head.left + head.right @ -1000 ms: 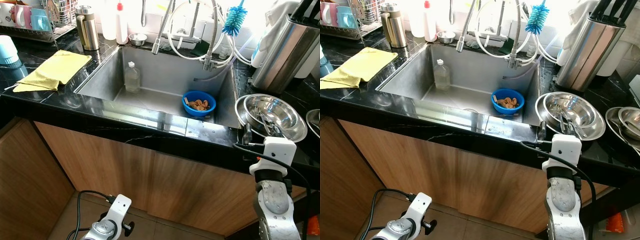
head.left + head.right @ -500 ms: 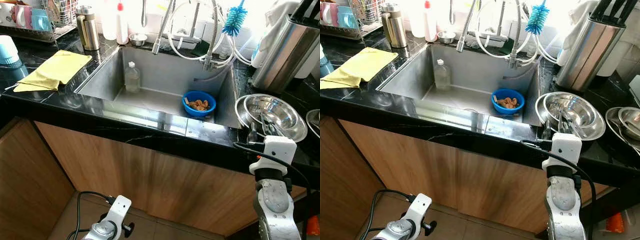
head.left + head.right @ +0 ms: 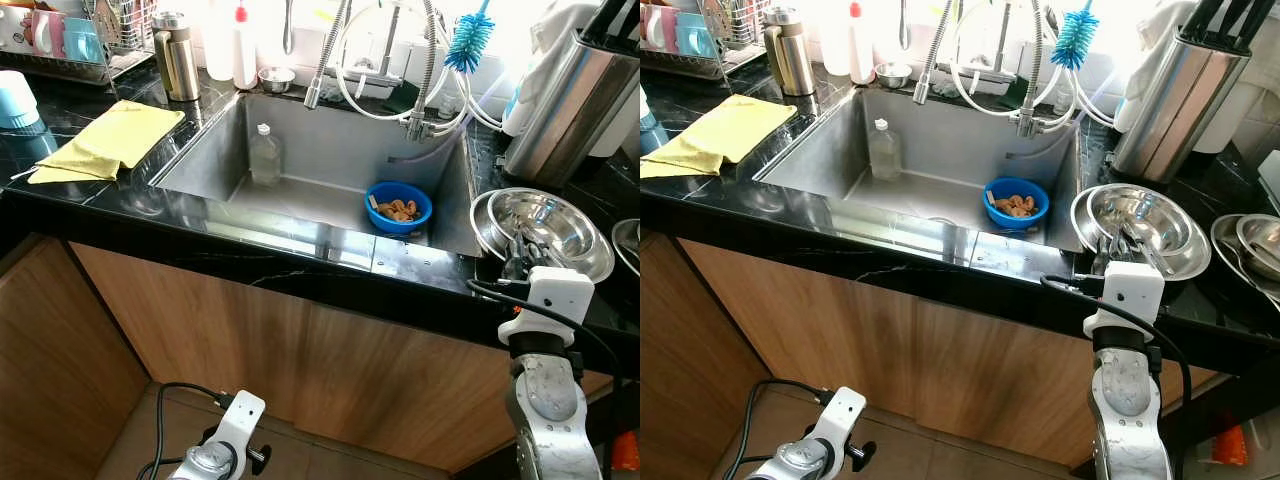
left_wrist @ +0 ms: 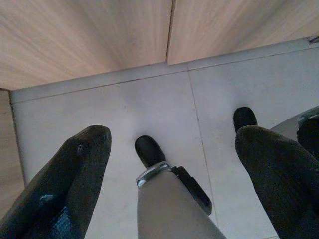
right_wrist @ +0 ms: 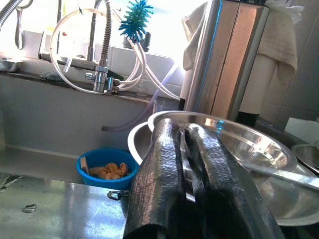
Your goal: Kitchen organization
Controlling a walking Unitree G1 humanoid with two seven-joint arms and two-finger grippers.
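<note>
Right gripper [image 5: 182, 149]: fingers pressed nearly together with a thin shiny metal strip, apparently a utensil, showing in the narrow gap; whether they grip it cannot be told. Tips sit at the near rim of the stacked steel bowls [image 3: 560, 215] on the black counter [image 3: 90, 200], right of the sink [image 3: 310, 190].

Left gripper [image 4: 172, 149]: fingers spread wide, empty, hanging over the tiled floor [image 4: 149, 99] by the wooden cabinet doors [image 3: 300, 370].

Sink contents: blue bowl [image 3: 398, 206] of food scraps, clear bottle [image 3: 264, 154].

Counter, left: yellow cloth [image 3: 105, 140].
</note>
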